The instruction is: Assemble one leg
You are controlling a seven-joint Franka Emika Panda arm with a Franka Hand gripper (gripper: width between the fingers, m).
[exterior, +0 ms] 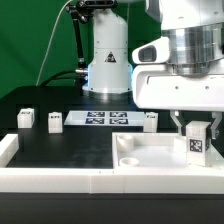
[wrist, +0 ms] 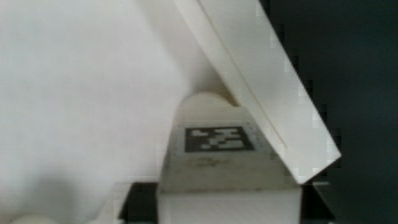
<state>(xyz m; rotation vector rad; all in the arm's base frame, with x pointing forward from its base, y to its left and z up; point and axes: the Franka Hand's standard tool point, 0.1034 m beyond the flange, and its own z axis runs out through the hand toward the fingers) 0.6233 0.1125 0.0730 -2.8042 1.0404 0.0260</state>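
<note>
A small white blocky leg post with a black-and-white tag [exterior: 196, 141] [wrist: 217, 150] is gripped by the two-finger gripper [exterior: 195, 124] over a corner recess of the large white square tray-like tabletop [exterior: 150, 157]. Its base is hidden. Three similar white posts [exterior: 26, 118] are seen behind.

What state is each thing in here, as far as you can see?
gripper: shut on the leg, down over the tray-like piece.
leg: held upright, tag facing the camera.
tray-like piece: lying flat on the table.
three loose legs: standing untouched at the back.
marker board: lying flat.
</note>
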